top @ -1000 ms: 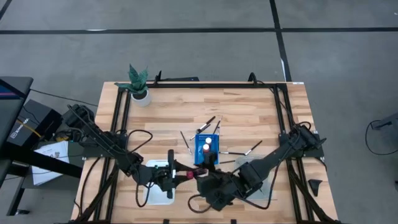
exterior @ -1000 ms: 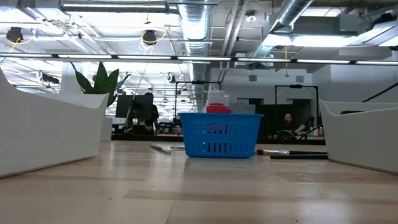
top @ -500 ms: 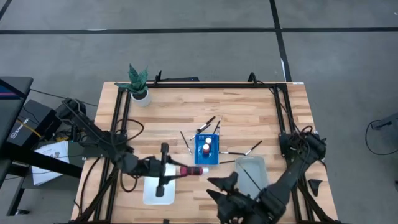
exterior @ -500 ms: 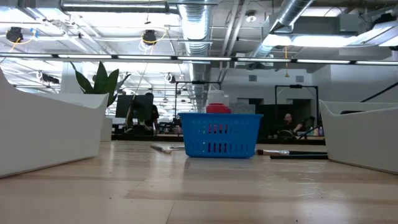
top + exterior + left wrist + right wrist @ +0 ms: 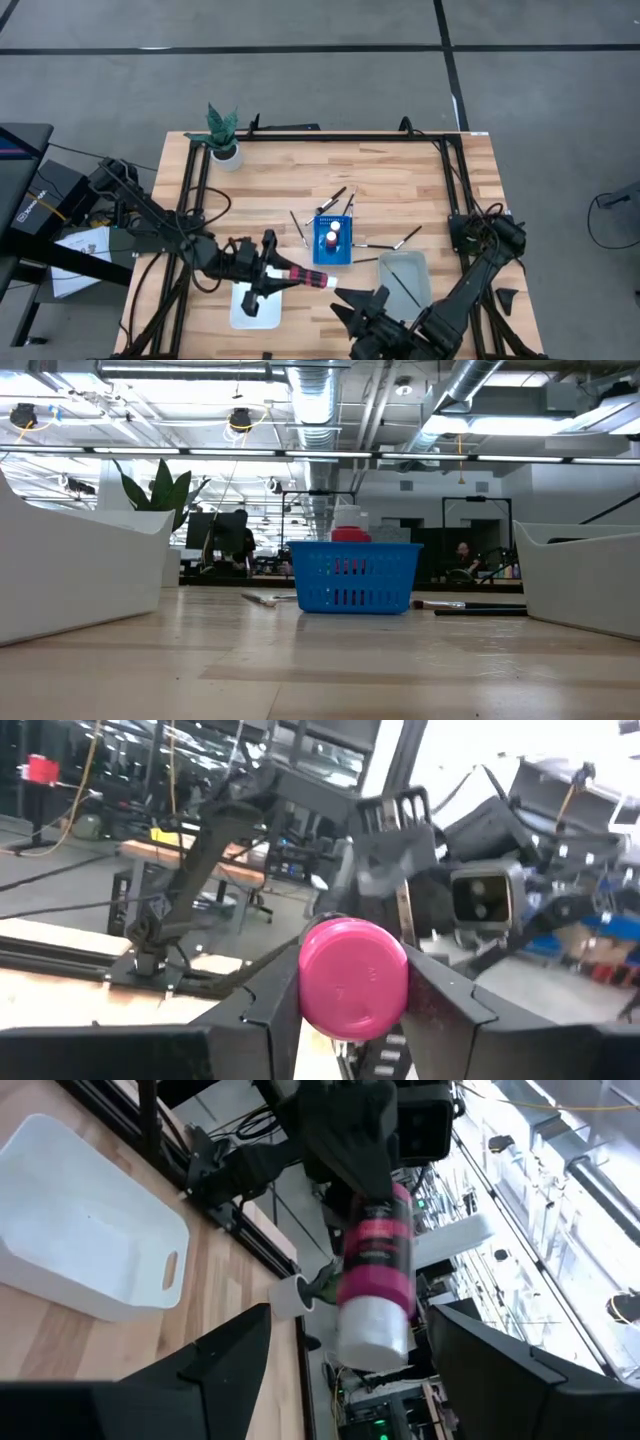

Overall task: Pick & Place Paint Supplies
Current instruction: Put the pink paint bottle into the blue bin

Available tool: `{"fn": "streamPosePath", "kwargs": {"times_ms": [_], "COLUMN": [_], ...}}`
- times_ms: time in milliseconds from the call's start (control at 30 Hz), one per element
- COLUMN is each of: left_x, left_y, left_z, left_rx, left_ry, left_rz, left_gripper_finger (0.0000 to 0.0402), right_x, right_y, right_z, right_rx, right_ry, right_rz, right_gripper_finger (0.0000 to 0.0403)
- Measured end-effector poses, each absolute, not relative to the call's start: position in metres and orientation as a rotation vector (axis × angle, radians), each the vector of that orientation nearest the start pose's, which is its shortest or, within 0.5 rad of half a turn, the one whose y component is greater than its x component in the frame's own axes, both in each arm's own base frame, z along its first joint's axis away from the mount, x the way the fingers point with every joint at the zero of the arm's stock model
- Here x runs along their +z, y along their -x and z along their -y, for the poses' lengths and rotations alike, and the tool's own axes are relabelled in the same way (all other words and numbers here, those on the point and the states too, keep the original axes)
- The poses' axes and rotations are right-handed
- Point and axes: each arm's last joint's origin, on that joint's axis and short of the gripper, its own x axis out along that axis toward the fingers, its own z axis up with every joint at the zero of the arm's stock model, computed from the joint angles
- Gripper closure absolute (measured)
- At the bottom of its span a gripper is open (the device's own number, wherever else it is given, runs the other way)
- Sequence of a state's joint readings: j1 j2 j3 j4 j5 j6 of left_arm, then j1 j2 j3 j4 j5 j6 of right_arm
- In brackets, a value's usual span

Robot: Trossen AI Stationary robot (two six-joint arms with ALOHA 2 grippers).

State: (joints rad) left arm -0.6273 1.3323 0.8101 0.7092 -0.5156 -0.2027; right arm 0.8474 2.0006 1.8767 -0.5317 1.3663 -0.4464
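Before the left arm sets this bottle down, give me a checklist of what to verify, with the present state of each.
1. Red paint bottle held by left gripper: ok, fingers clamp it on both sides.
2. Right gripper released and away from the bottle: not yet, open just short of the white cap.
3. White tray below the left gripper free to receive it: cannot tell, the arm covers much of it.
4. Blue rack undisturbed: ok, upright with bottles inside.
5. Bottle's white cap on: ok.

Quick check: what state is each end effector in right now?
Left end effector: closed on the red paint bottle.
Right end effector: open, empty.
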Motion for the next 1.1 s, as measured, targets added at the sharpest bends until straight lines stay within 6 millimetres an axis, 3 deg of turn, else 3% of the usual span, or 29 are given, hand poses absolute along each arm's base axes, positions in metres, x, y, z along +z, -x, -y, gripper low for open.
{"fn": "streamPosePath", "kwargs": {"times_ms": [500,733,900,1100], "left_x": [0.310,0.310,0.310,0.311], "left_y": [-0.243,-0.243,-0.243,-0.243], "left_z": [0.162,0.162,0.162,0.161], "left_rx": [-0.203,-0.203,-0.203,-0.199], "left_ry": [0.328,0.328,0.327,0.330], "left_rz": [0.167,0.168,0.168,0.175], "left_gripper_finger": [0.0269,0.0267,0.0267,0.0266], "right_x": [0.335,0.336,0.336,0.336], "right_y": [-0.334,-0.335,-0.331,-0.332], "right_z": [-0.294,-0.292,-0.295,-0.294], "right_rx": [-0.482,-0.512,-0.521,-0.547], "right_ry": [1.045,1.043,1.042,1.043], "right_rz": [-0.427,-0.428,-0.423,-0.426], "right_gripper_finger": [0.0137,0.0146,0.0183,0.0260]}}
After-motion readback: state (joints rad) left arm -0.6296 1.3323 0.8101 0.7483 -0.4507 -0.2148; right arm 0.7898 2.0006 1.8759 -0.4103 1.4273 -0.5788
